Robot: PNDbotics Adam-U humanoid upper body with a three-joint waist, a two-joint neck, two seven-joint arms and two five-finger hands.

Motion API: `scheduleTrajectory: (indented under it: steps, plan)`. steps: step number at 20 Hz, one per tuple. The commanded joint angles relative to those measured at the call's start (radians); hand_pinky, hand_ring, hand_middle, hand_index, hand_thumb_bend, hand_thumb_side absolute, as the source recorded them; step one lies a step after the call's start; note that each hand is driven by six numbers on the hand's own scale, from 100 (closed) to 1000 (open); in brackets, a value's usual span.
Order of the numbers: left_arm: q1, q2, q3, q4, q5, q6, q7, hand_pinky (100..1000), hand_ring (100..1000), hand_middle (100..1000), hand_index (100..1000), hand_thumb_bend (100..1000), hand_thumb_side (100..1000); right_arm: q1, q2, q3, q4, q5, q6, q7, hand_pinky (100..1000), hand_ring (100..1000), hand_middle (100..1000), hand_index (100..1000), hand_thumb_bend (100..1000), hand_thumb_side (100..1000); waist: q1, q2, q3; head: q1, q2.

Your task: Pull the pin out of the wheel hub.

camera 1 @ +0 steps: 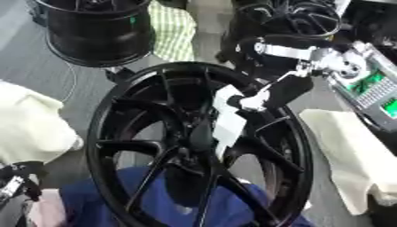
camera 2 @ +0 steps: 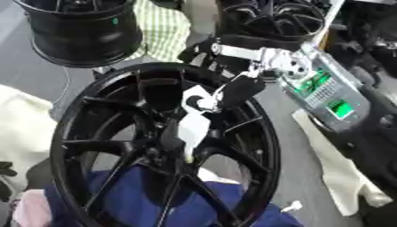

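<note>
Nearest, at seven o'clock, the left hand (camera 1: 17,182) shows only as a dark shape at the picture's edge; whether it is open or closed cannot be told. A blue cloth (camera 1: 163,201) lies under the large black spoked alloy wheel hub (camera 1: 116,111), which fills the centre. Over its spokes, the right hand (camera 1: 256,98) reaches in from two o'clock, its fingers curled onto a chunky white pin (camera 1: 227,122) that points down toward the hub's middle. Beyond, at eleven o'clock, stands a second black wheel rim (camera 1: 97,33).
</note>
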Motion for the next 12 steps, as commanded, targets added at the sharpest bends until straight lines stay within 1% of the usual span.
scheduleTrajectory:
  steps: [1, 4, 7, 10, 12]
  plan:
    - [-0.012, 0.006, -0.003, -0.023, 0.002, -0.001, -0.004, 465, 477, 633, 785, 100, 710, -0.008, -0.016, -0.006, -0.005, 0.007, -0.005, 0.006, 642, 750, 845, 920, 339, 298, 0.007, -0.013, -0.002, -0.001, -0.003]
    - [-0.010, 0.008, -0.001, -0.024, 0.001, -0.001, -0.002, 465, 478, 633, 785, 100, 710, -0.001, -0.024, -0.004, -0.032, 0.016, -0.008, 0.026, 619, 708, 811, 903, 335, 303, 0.007, -0.014, -0.006, 0.002, 0.000]
    - [-0.007, 0.009, 0.000, -0.024, 0.001, -0.002, -0.001, 465, 478, 634, 785, 100, 709, 0.008, -0.035, -0.008, -0.071, 0.019, -0.003, 0.047, 543, 596, 791, 876, 335, 305, 0.008, -0.016, -0.010, 0.006, 0.003]
    - [-0.005, 0.010, 0.002, -0.023, 0.001, -0.003, 0.001, 465, 478, 634, 785, 100, 709, 0.016, -0.044, -0.012, -0.104, 0.018, 0.005, 0.062, 499, 523, 791, 872, 336, 313, 0.009, -0.018, -0.014, 0.007, 0.006]
    - [-0.003, 0.011, 0.003, -0.022, 0.001, -0.003, 0.002, 465, 478, 635, 785, 100, 709, 0.022, -0.049, -0.013, -0.119, 0.018, 0.012, 0.074, 449, 457, 794, 867, 342, 307, 0.009, -0.019, -0.016, 0.008, 0.008]
